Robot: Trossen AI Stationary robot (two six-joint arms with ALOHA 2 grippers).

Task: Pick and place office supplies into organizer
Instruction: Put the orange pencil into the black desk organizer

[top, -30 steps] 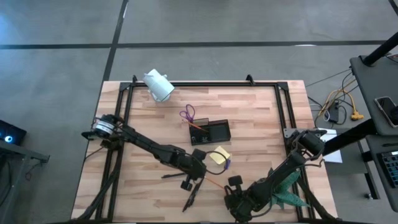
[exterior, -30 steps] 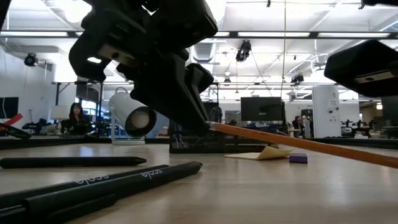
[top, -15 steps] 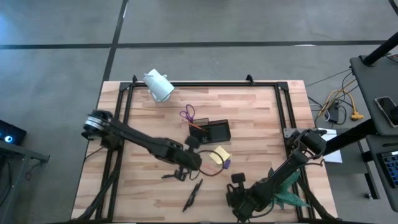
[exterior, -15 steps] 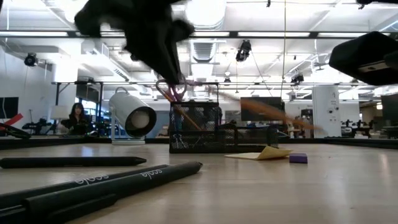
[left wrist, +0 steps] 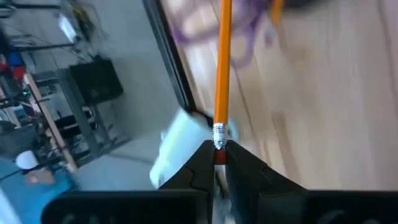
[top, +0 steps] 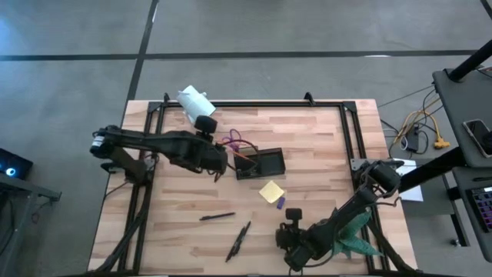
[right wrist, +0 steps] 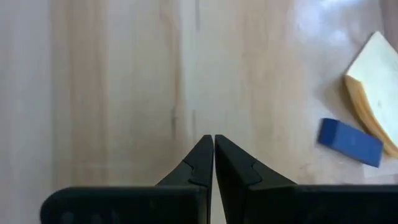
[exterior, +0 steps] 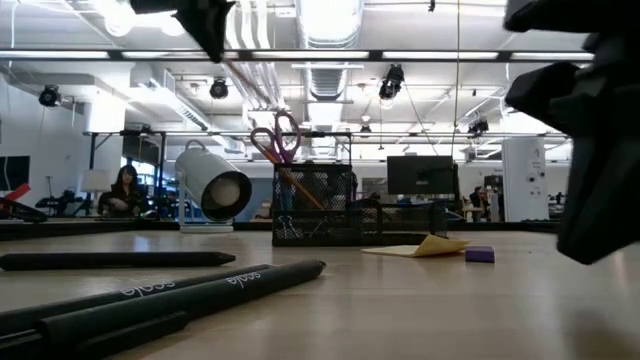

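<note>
Left wrist view: left hand (left wrist: 216, 157) clamps the orange pencil (left wrist: 222, 68) near the table's rail (left wrist: 168, 56).

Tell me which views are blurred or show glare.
Left wrist view: the background smears while the orange pencil in the left gripper stays fairly sharp. Low view: ceiling lights glare, and the near black pens look soft. High view is clear; right wrist view is soft, with glare on the table.

Scissors (top: 231, 141) stand in the organizer (top: 259, 163); bare table (top: 323, 146) beyond; pens (top: 217, 217) lie nearer.
</note>
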